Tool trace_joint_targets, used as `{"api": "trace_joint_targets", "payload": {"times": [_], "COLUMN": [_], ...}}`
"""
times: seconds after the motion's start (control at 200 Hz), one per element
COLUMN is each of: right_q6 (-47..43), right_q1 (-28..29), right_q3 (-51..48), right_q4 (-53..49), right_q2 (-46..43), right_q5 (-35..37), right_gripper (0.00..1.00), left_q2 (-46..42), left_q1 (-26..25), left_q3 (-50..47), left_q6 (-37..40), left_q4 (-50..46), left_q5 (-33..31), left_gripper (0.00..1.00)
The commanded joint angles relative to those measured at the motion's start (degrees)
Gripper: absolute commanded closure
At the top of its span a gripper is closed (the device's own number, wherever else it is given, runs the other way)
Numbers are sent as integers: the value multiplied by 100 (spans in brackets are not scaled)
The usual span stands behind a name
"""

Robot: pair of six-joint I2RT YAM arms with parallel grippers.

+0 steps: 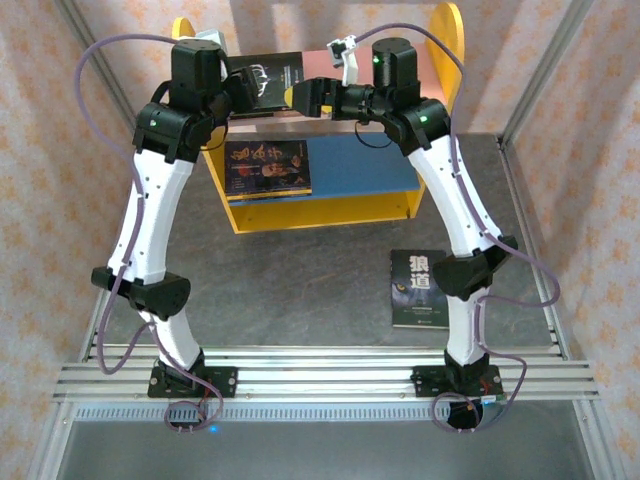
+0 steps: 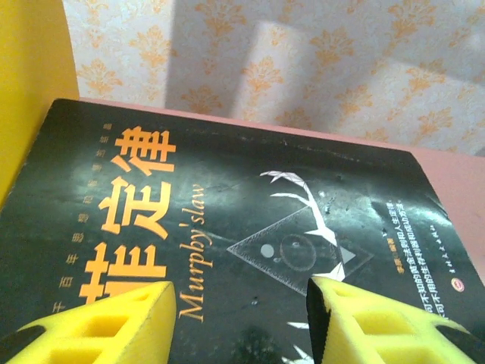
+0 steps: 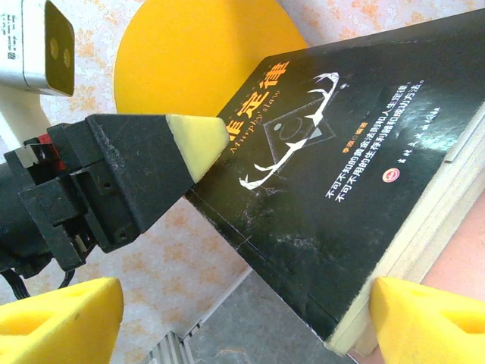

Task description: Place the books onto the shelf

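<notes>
- Grey surface (image 1: 300, 270) from the top camera: shelf (image 1: 320, 213) at the back, Murphy book (image 1: 268, 70) on its pink board, second book (image 1: 267, 167) on the blue board, "狼道" book (image 1: 418, 288) lying on the surface.
- Left wrist: left claw (image 2: 239, 294) open, fingers spread over the cover, which reads "Murphy's law" and an orange "定律".
- Right wrist: right claw (image 3: 245, 292) wide open, with the Murphy book's corner between its fingers.

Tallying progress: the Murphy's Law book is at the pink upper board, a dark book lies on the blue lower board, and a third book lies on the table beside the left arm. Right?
Not quite: the third book lies on the table beside the right arm, not the left; the top external view shows it. The rest holds.
</notes>
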State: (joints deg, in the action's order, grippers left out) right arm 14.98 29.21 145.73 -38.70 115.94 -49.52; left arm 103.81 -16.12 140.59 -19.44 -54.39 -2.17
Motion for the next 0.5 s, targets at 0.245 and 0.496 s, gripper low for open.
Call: {"api": "trace_joint_targets", "payload": {"times": [0.245,0.496], "right_q6": [210,218], "right_q1": [159,169], "right_q3": [123,131], "right_q4": [-259,-226], "right_q2": [313,350], "right_q5": [-258,-252], "right_gripper": [16,16], "left_q2": [83,164], "left_q1": [12,12], "left_q3": [-31,-59], "left_q6": [73,67], "left_q4": [-212,-178], "left_q5": [33,60], "left_gripper": [52,52]}}
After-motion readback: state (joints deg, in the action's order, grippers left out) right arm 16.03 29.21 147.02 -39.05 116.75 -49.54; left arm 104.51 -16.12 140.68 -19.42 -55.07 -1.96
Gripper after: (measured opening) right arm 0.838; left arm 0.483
